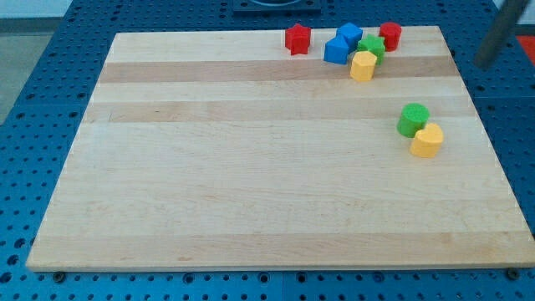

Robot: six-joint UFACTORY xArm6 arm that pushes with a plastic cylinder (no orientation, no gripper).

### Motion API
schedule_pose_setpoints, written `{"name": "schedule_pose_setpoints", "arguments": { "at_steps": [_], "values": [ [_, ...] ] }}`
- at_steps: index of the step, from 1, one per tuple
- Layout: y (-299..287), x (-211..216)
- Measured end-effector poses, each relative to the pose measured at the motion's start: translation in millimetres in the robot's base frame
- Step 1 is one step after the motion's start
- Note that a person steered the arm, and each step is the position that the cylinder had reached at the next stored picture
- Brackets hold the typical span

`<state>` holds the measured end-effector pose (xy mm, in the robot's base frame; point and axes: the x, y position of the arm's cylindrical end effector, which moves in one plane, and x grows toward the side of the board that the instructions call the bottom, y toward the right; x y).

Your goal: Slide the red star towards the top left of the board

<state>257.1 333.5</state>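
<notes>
Red star (298, 38) at board's (251, 184) top edge — my tip perhaps off-view right.

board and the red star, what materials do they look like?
Board: looks like light wood, matte; lengthwise plank bands and faint grain show. Red star: uniform saturated red with soft sheen, probably painted wood or plastic; the look leaves that open. My tip isn't clearly visible; only a blurred dark rod at the view's top right.

A single camera looks down at a slant from the worktop's (251, 167) near edge, facing its far edge at the view's top. It stands back enough to take in almost the whole board and its blue surround. My tip (483, 62) shows blurred at the upper right.
</notes>
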Motion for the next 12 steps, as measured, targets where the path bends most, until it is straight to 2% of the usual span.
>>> {"name": "schedule_pose_setpoints", "arguments": {
  "at_steps": [1,3,4,6,8,10,12],
  "values": [
    [-70,-52],
    [-253,-57],
    [-260,-57],
    [-316,-47],
    [-300,-9],
    [-292,48],
    [-429,38]
  ]
}}
